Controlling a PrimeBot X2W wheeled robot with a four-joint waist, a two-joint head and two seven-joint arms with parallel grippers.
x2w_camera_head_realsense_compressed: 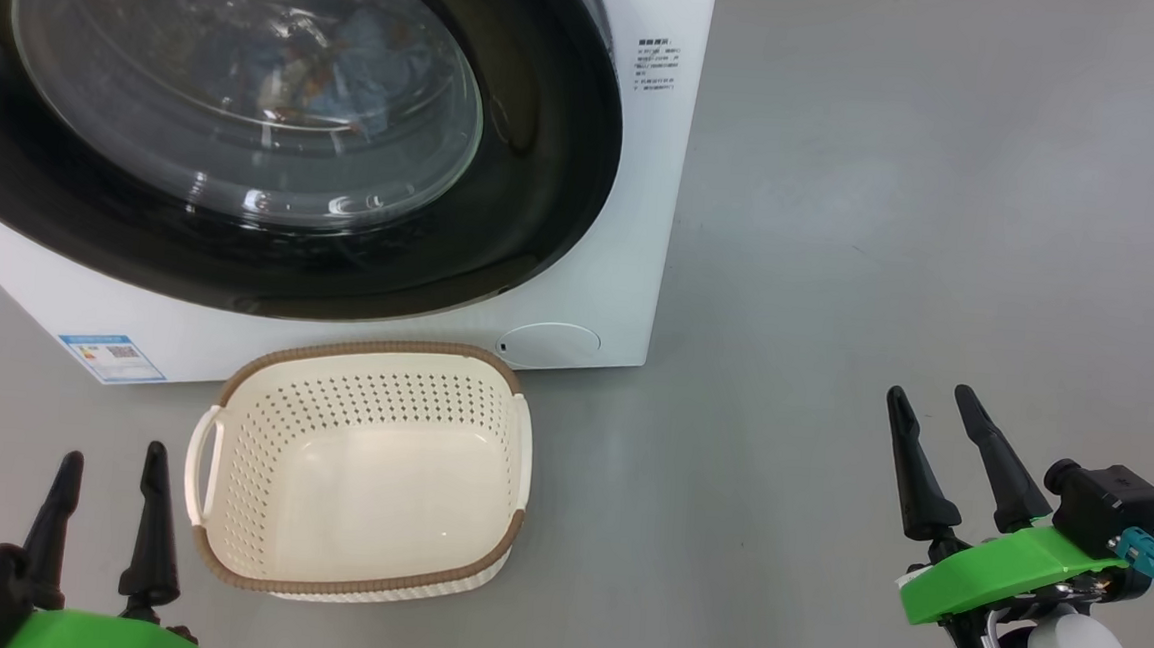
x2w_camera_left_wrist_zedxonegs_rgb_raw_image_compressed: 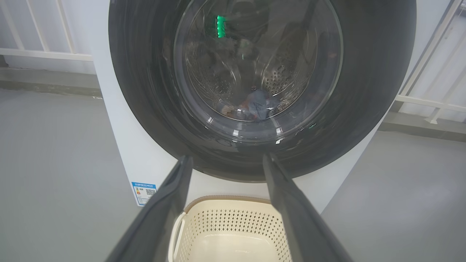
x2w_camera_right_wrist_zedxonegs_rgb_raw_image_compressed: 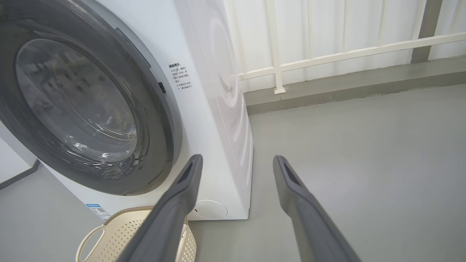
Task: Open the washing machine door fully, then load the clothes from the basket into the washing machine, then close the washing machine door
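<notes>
The washing machine [x2w_camera_head_realsense_compressed: 596,265] stands on the grey floor, and its black-rimmed washing machine door [x2w_camera_head_realsense_compressed: 557,162] lies shut against the front. Behind the glass, light blue clothes [x2w_camera_head_realsense_compressed: 353,60] lie in the drum; they also show in the left wrist view [x2w_camera_left_wrist_zedxonegs_rgb_raw_image_compressed: 258,105]. The cream basket [x2w_camera_head_realsense_compressed: 375,352] sits right in front of the machine with a bare bottom. My left gripper [x2w_camera_head_realsense_compressed: 115,451] hangs open just left of the basket, holding nothing. My right gripper [x2w_camera_head_realsense_compressed: 930,392] is open over bare floor, well to the right of the machine [x2w_camera_right_wrist_zedxonegs_rgb_raw_image_compressed: 204,109].
A blue label sticker [x2w_camera_head_realsense_compressed: 114,358] and a round service flap [x2w_camera_head_realsense_compressed: 548,344] mark the machine's lower front. White railing [x2w_camera_right_wrist_zedxonegs_rgb_raw_image_compressed: 327,54] and a low kerb run behind the machine. Grey floor [x2w_camera_head_realsense_compressed: 893,233] stretches to the right.
</notes>
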